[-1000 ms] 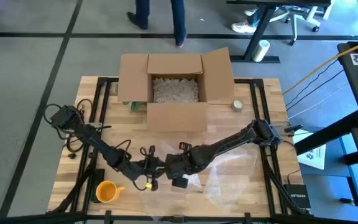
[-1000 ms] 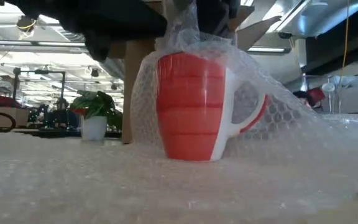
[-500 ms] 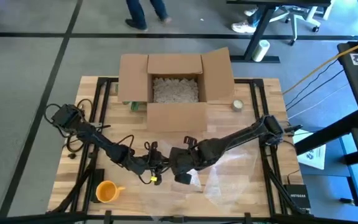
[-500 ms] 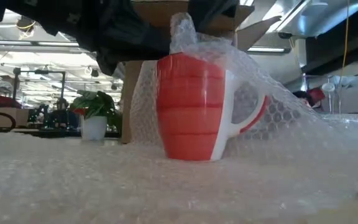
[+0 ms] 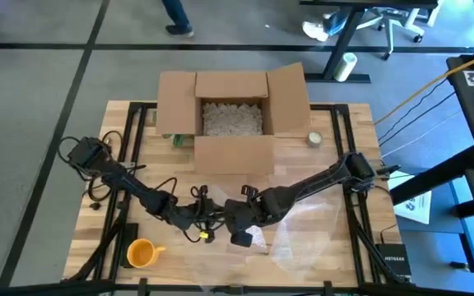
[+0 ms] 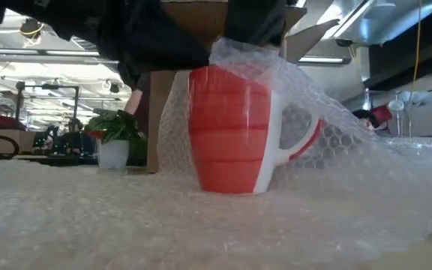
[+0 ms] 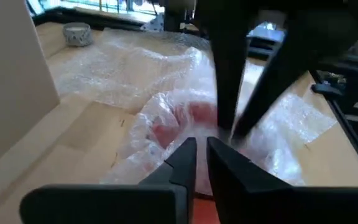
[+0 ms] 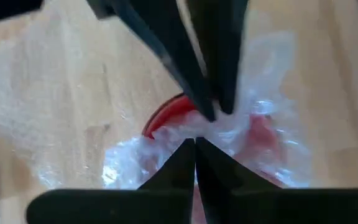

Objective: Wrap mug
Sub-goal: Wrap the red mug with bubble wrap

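Observation:
A red mug with a white handle (image 6: pixel 231 127) stands upright on the table under a sheet of clear bubble wrap (image 6: pixel 328 120), near the front middle. The wrap drapes over the mug's top and falls off toward the table's right (image 5: pixel 303 222). My right gripper (image 8: pixel 194 146) hovers over the mug's top, shut on the wrap. My left gripper (image 7: pixel 201 149) is just left of the mug (image 7: pixel 194 115), fingers all but closed, pointing at the wrapped rim. In the high view the two grippers (image 5: pixel 211 220) (image 5: pixel 239 224) nearly meet. My right gripper pinches a bunched bit of the bubble wrap (image 8: pixel 213 134) between its two fingers, over the mug's rim, coming from above and the table's right. The wrap lies slack over the mug, which stays on the table. My left gripper's tips stand at the wrap; I cannot tell whether they touch.
An open cardboard box (image 5: pixel 233 115) with white packing fill stands at the table's far middle. An orange mug (image 5: pixel 141 252) lies near the front left corner. A roll of tape (image 5: pixel 314 139) sits right of the box. Bare wood shows at the left.
My left gripper has moved toward the table's right, up to the mug. The peak of bubble wrap that stood above the mug has come down and now lies flatter over the rim. The mug has stayed in place.

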